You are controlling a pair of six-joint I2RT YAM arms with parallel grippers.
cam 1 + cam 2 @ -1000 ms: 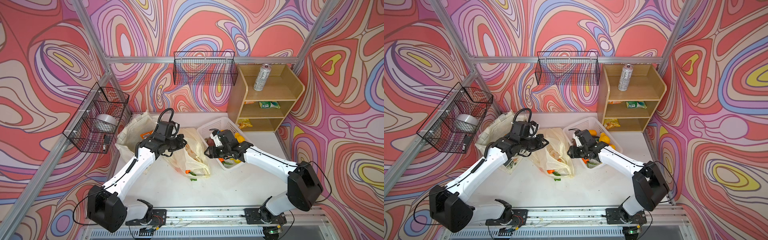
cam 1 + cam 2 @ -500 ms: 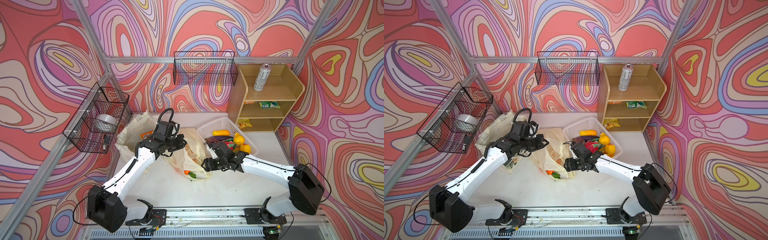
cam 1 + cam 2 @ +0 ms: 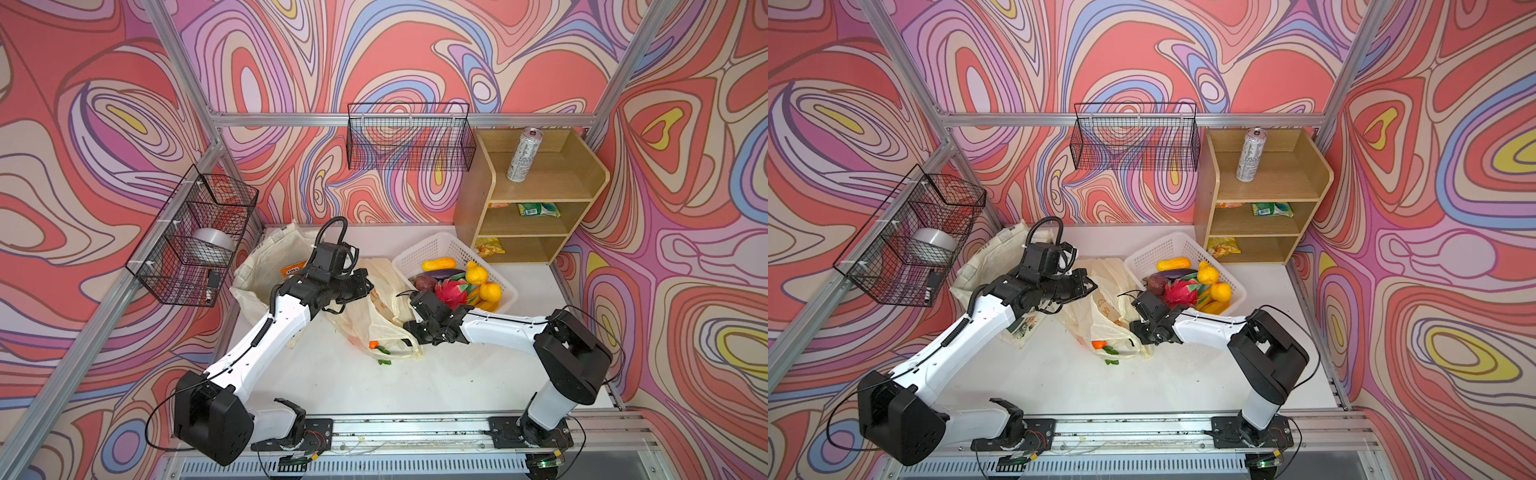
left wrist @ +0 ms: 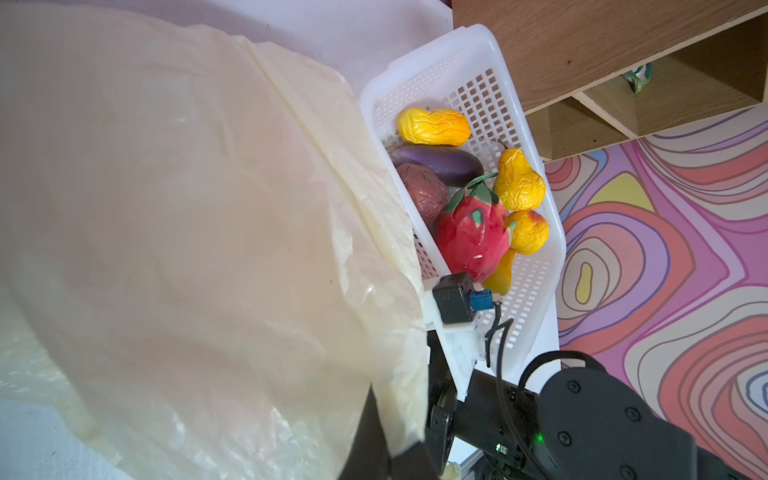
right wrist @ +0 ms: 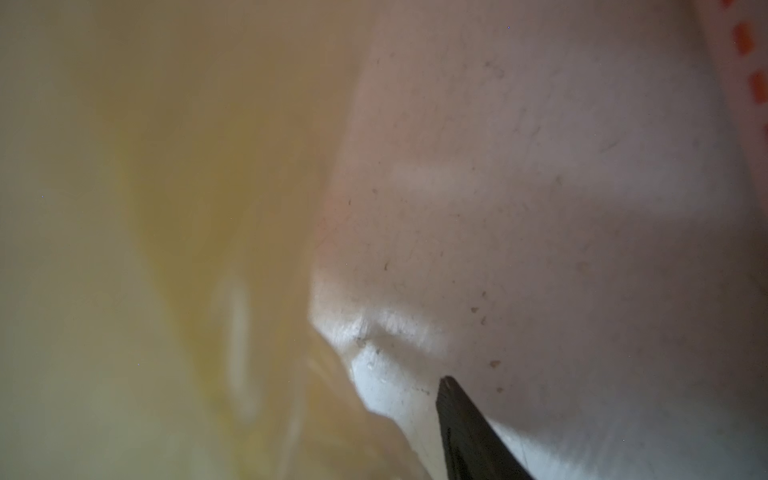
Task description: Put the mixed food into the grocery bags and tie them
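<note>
The left hand [image 3: 366,286] is clenched on the thin, crinkled plastic bag [image 3: 384,324], which is slumped on the surface [image 3: 332,382]. The right hand [image 3: 409,330] is at the bag's edge. Its grip cannot be told, since the right wrist view shows only blurred yellow film, white table top and one dark fingertip. The left wrist view resolves wrinkled toy fruits [image 4: 473,232] in the lattice basket [image 4: 419,75].

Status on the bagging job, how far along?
Done: an orange packet sits in the canvas tote; a small orange piece shows through the plastic bag. In hand: left hand holds that bag's rim up; right hand is at its side, grip unclear. Left: toy fruit in the white basket, can and packets on the shelf; no bag tied.
</note>
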